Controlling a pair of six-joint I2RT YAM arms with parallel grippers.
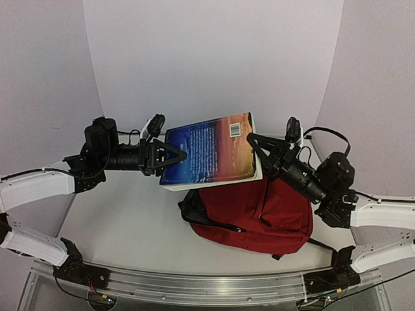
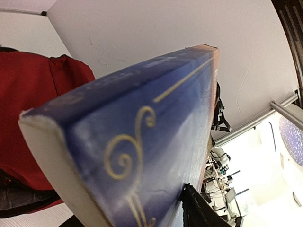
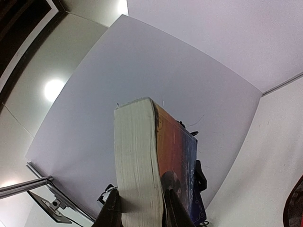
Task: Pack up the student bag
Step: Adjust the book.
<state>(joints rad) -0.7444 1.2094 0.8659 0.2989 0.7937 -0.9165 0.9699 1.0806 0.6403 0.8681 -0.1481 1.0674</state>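
Observation:
A thick book (image 1: 211, 150) with a blue-to-orange cover hangs tilted above the student bag (image 1: 259, 214), a dark red backpack lying on the table. My right gripper (image 1: 258, 144) is shut on the book's right edge; in the right wrist view its fingers (image 3: 171, 201) pinch the pale page block (image 3: 137, 161). My left gripper (image 1: 174, 155) straddles the book's left edge. In the left wrist view the blue spine (image 2: 142, 142) fills the frame and one black finger (image 2: 196, 208) lies against the cover. The other finger is hidden, so the grip is unclear. The bag's red fabric (image 2: 28, 118) shows below.
The white table (image 1: 123, 220) is ringed by a curved white backdrop (image 1: 214, 58). An aluminium rail (image 1: 207, 285) carrying both arm bases runs along the near edge. Black straps (image 1: 191, 214) trail from the bag's right side.

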